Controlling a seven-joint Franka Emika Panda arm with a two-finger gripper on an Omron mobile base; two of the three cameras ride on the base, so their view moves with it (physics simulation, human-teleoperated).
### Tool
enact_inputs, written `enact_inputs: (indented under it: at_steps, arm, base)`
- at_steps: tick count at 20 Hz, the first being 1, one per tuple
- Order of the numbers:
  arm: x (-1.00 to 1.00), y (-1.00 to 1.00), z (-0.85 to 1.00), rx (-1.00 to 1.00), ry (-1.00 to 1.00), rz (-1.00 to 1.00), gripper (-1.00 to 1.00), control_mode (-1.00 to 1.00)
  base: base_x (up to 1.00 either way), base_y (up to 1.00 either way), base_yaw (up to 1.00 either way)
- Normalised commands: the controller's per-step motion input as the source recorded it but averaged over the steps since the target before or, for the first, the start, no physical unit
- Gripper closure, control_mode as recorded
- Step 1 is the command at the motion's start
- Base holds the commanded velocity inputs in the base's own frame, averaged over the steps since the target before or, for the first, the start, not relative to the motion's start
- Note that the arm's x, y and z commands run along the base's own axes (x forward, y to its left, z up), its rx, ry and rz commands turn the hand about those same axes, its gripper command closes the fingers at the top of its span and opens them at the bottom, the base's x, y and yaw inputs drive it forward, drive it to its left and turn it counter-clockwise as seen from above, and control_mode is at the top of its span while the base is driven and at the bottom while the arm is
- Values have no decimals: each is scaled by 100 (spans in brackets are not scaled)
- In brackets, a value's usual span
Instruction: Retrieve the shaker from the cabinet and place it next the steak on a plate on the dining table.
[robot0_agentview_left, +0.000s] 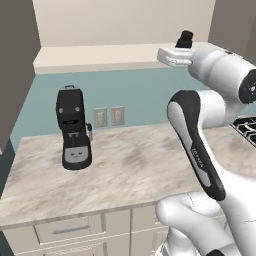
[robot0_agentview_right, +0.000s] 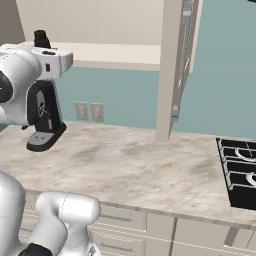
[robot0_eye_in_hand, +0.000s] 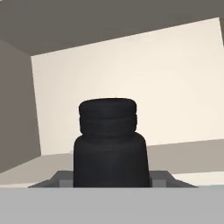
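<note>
Cream cabinet (robot0_eye_in_hand: 131, 87) shelf and back wall lie just ahead of my gripper (robot0_eye_in_hand: 111, 183), whose jaws are clamped upright around the shaker (robot0_eye_in_hand: 109, 144) so I can draw it out without tipping.

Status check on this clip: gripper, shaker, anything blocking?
Gripper shut on shaker. Shaker upright at the open cabinet shelf. Coffee machine below on counter, clear of the way out.

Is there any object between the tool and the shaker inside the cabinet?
No. The shaker already sits between the fingertips of the tool, which is shut on it, with the cabinet back wall behind it.
</note>
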Motion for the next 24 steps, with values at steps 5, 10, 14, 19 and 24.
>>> enact_inputs:
  at_steps: [5,10,14,19,24]
  arm:
    - [-91,-9,-44,0,7,-3,100,-100]
    - [-87,-25,-30,0,16,-2,100,-100]
    - [-76,-23,-32,0,25,-3,100,-100]
    - [-59,0,-19,-1,3,-1,100,100]
    - [0,0,0,0,0,0,100,100]
  base:
    - [0,0,0]
    - [0,0,0]
    - [0,0,0]
    - [-40,-1,0]
    - [-100,-32,-3]
